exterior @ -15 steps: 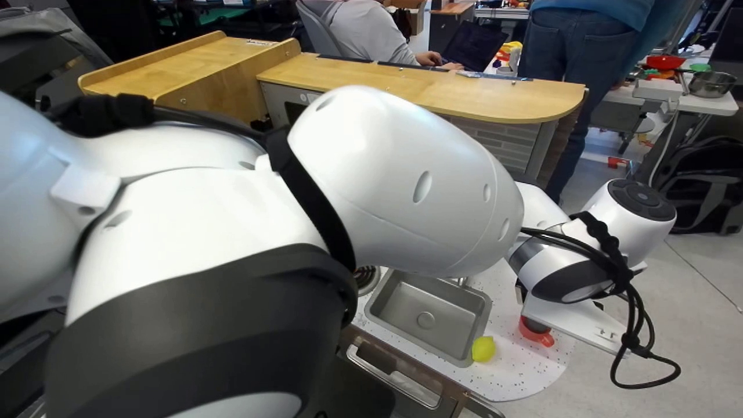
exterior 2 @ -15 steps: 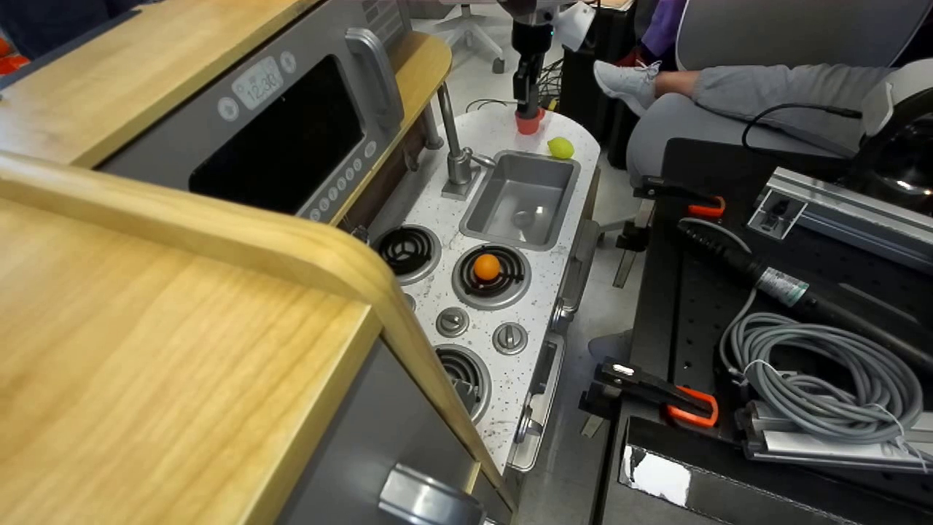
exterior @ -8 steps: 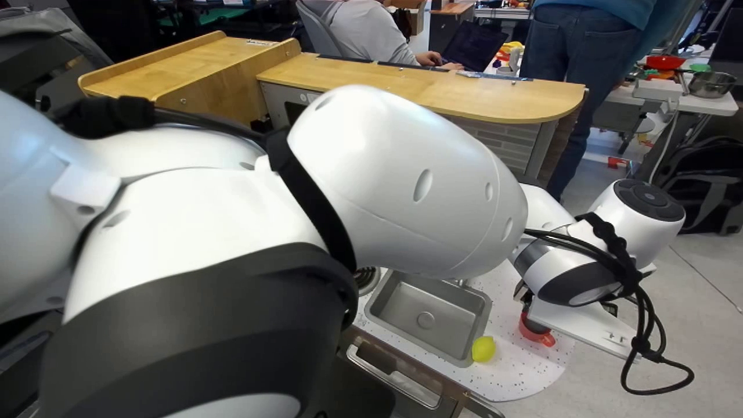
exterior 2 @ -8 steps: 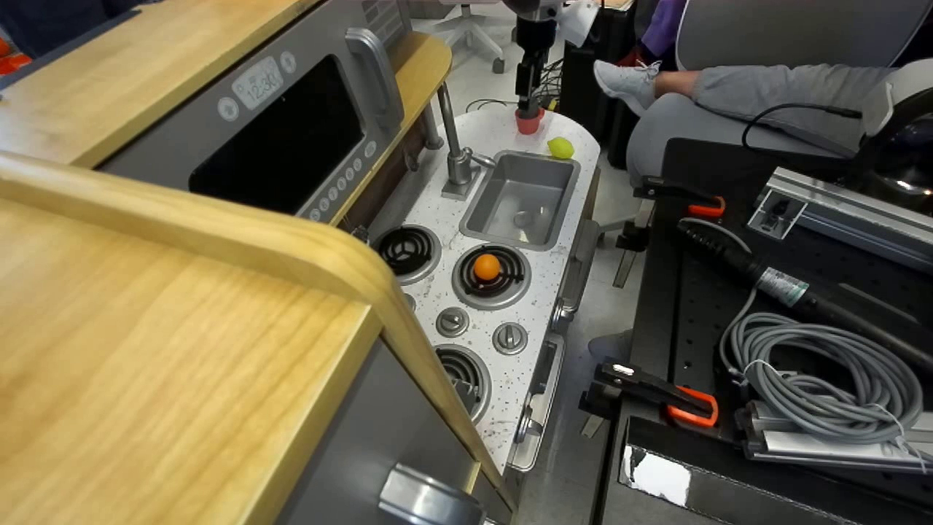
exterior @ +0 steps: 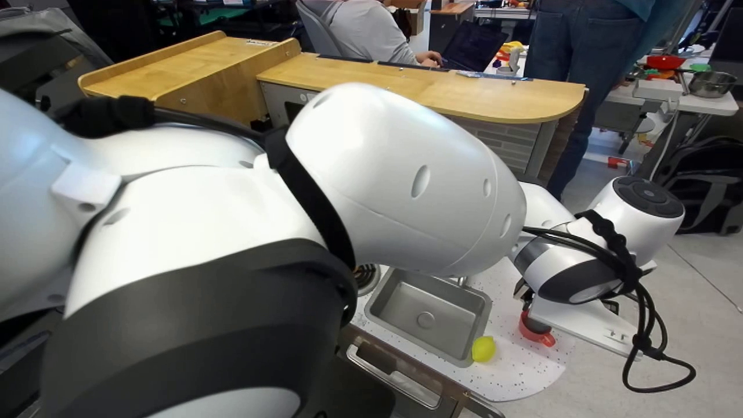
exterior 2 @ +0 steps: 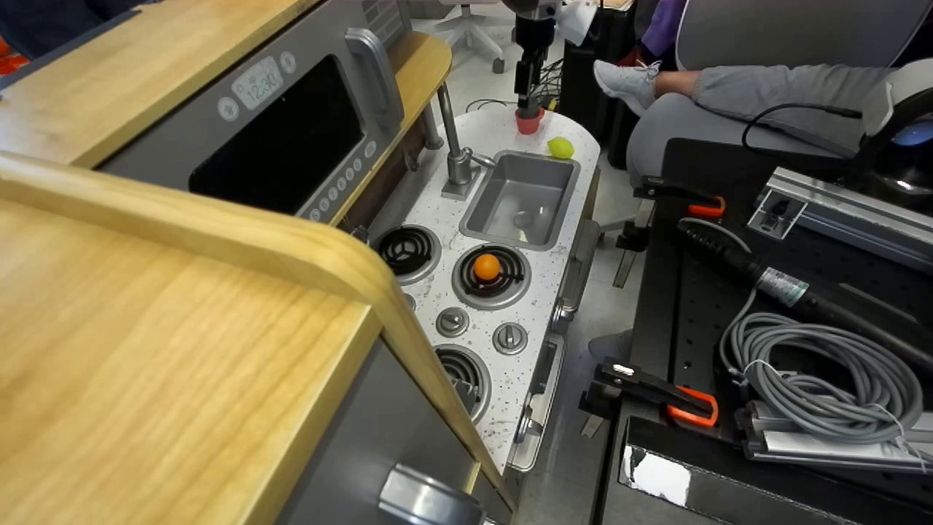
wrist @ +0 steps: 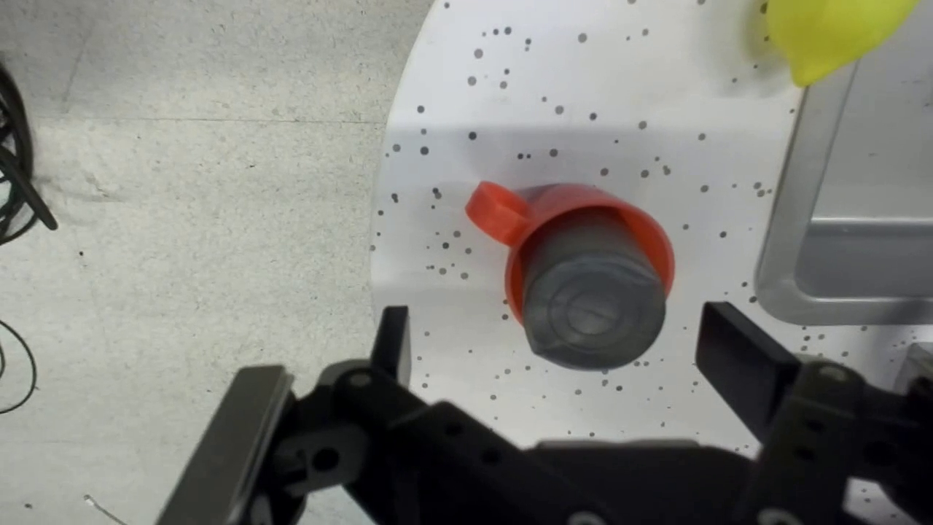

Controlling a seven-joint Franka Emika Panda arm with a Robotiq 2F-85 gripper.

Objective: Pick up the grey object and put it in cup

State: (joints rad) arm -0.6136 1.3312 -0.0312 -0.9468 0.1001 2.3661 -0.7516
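The red cup (wrist: 557, 197) stands upright on the speckled counter, its handle pointing to the upper left in the wrist view. Inside it rests the grey object (wrist: 594, 313), a dark rounded cylinder whose top sticks out above the rim; its lower part is hidden by the cup wall. My gripper (wrist: 557, 310) is open, with one finger (wrist: 393, 343) on each side of the grey object and a visible gap to both. In both exterior views the red cup (exterior: 533, 334) shows beneath the wrist, and the gripper (exterior 2: 528, 89) comes down over it from above.
A yellow-green lemon-shaped ball (wrist: 831, 33) lies between the cup and the sink (exterior 2: 521, 200). The counter's rounded edge (wrist: 383, 182) runs close beside the cup. A faucet (exterior 2: 459, 164) rises by the sink, and an orange ball (exterior 2: 487, 267) sits on a burner.
The gripper has opened over the last second. The wrist has shifted slightly to the right in an exterior view. Cup and yellow-green ball have stayed in place, with the grey object standing in the cup.
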